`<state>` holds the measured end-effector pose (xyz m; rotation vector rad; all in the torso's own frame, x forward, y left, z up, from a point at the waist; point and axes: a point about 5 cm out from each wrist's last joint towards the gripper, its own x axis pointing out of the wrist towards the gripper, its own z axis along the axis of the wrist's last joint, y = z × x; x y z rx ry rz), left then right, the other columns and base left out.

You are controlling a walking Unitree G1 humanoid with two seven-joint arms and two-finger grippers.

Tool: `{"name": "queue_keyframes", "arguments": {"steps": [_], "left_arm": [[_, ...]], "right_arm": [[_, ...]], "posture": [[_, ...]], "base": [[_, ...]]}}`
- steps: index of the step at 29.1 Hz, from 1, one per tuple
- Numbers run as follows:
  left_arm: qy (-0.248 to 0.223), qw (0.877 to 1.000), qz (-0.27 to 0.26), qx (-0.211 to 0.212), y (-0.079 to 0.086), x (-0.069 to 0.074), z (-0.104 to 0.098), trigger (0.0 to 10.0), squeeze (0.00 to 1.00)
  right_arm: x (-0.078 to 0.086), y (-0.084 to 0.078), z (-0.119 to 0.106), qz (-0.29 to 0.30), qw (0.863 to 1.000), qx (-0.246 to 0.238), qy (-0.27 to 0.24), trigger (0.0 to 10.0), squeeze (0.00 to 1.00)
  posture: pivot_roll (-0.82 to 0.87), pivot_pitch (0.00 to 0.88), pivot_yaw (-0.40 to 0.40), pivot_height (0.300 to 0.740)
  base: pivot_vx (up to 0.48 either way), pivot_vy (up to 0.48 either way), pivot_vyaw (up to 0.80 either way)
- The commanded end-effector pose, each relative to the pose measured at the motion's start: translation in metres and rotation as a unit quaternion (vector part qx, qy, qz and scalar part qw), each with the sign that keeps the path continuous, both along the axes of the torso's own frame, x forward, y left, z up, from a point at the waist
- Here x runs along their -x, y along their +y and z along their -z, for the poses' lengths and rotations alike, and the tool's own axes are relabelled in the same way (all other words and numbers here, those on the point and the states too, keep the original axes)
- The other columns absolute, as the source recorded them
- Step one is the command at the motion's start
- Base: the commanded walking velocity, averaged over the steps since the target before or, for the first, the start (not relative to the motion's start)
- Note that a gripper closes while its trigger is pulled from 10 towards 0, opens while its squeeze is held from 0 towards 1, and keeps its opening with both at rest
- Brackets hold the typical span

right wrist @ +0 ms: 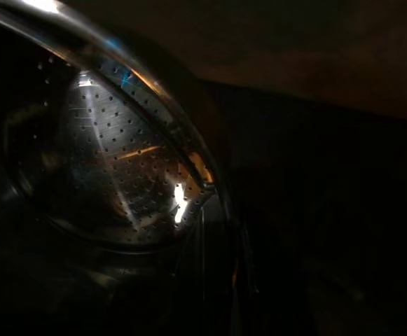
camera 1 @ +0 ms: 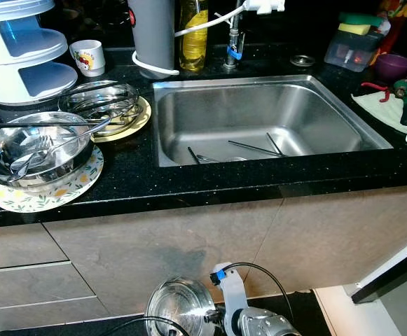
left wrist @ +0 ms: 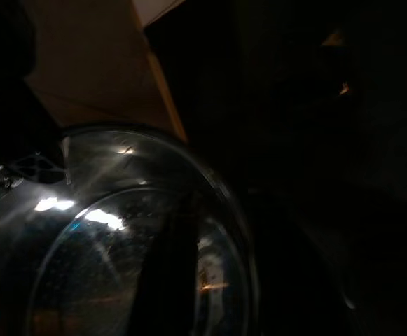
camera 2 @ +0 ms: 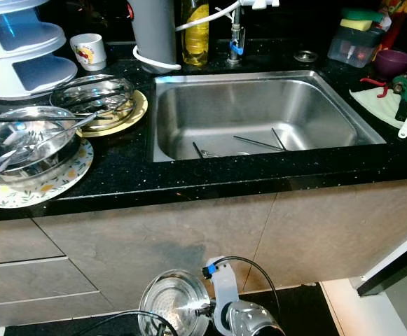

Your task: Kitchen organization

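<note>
While the sink sits up on the surface, a steel colander hangs low before the cabinets, right tool clamped on its rim; left tool's grip can't be told.

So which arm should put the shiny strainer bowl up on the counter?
Probably the right. Its tool is already at the perforated steel bowl's rim, low before the cabinets, below the sink. The bowl also appears in the dark left wrist view, but that grip is unclear.

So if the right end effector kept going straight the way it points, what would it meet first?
Probably the perforated steel colander: the right wrist view looks straight into its holed inside, rim close by. Depth in that dark picture is unclear.
</note>
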<state>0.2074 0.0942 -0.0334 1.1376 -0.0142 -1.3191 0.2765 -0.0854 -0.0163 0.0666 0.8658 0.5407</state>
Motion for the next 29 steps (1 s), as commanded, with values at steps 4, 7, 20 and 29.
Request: {"name": "queue_keyframes", "arguments": {"steps": [4,7,20,29], "left_arm": [[-0.001,1.0,-0.009,0.007,0.001,-0.005,-0.004,10.0,1.0],[-0.009,1.0,-0.009,0.008,0.0,-0.007,-0.005,10.0,0.85],[-0.009,0.995,0.013,0.097,-0.025,-0.018,-0.031,10.0,0.0],[-0.01,0.978,-0.055,0.199,-0.025,-0.038,-0.063,10.0,0.0]], "right_arm": [[0.013,0.003,0.011,-0.006,0.999,-0.004,0.031,0.0,0.0],[0.013,0.002,0.011,-0.003,1.0,-0.004,0.03,0.0,0.0],[0.017,-0.015,0.02,0.02,0.995,0.091,0.03,0.0,0.0],[0.02,-0.062,0.027,0.084,0.974,0.211,-0.002,0.0,0.0]], "posture": [[-0.09,0.181,-0.021,0.74],[-0.09,0.179,-0.022,0.74],[-0.08,0.178,-0.027,0.74],[-0.08,0.177,-0.017,0.74]], "base": [[0.0,0.0,0.0],[0.0,0.0,0.0],[0.0,0.0,0.0],[0.0,0.0,0.0]]}}
